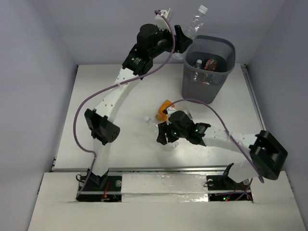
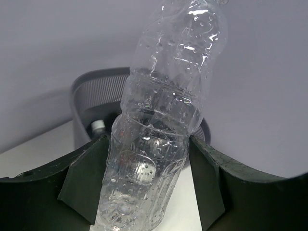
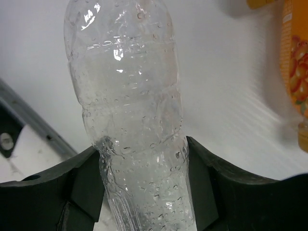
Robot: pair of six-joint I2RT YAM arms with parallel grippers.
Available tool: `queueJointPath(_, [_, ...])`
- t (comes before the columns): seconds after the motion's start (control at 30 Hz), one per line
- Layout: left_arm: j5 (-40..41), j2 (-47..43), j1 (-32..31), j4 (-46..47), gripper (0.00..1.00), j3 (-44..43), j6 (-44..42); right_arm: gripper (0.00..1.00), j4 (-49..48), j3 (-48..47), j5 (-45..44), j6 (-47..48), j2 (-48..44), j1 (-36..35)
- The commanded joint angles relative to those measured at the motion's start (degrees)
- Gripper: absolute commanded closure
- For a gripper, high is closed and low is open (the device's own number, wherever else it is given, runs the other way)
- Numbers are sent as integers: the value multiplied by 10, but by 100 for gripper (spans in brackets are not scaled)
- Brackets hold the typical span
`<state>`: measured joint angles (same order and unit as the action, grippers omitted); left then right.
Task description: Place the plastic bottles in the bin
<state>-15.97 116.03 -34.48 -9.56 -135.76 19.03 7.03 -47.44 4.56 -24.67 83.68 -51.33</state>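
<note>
Several bottles (image 1: 206, 65) lay in the bin (image 1: 230, 50), upper right of the top view. The left pincer (image 1: 182, 41) gripped a clear bottle (image 1: 194, 23) beside its rim. The right pincer (image 3: 144, 163) clamped a second clear bottle (image 3: 130, 96) mid-bench (image 1: 134, 144), near the orange bottle (image 1: 165, 106), both yet to go in.

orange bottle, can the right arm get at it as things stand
Probably not yet: the right gripper has a clear bottle between its fingers. The orange bottle lies uncovered on the table right beside it, so once emptied the gripper should reach it easily.
</note>
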Motion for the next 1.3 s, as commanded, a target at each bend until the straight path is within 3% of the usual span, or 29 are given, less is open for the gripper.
queueJointPath(0.0, [-29,25,-3,134,56,-52,45,56,-12,20,12,-21,-70,-18])
queueJointPath(0.27, [-6,116,-34,293,53,-82,55,56,55,80,0,-71,-232,-54])
queueJointPath(0.33, [-7,139,-34,316,43,-103,55,56,71,93,-2,-81,-269,-59])
queueJointPath(0.37, [-9,143,-34,322,43,-103,55,56,79,96,-2,-83,-279,-59])
queueJointPath(0.47, [-8,153,-34,337,23,-104,51,56,114,103,-14,-92,-314,-59])
queueJointPath(0.57, [-11,159,-34,343,15,-102,50,56,134,111,-24,-102,-345,-59])
queueJointPath(0.67, [-13,158,-34,346,1,-93,53,56,142,105,-34,-109,-368,-59])
queueJointPath(0.87, [0,82,-34,327,1,-51,9,56,182,41,-122,-101,-388,-59])
queueJointPath(1.07, [81,-108,-34,294,1,102,-51,58,203,-63,-254,-59,-378,-44])
queueJointPath(1.17, [137,-231,-34,304,1,271,-44,59,183,-127,-290,-11,-353,-2])
queueJointPath(1.2, [184,-261,-34,312,3,364,-40,59,170,-145,-278,-1,-343,43])
queueJointPath(1.27, [223,-356,-29,328,9,458,-27,60,155,-199,-261,27,-310,90])
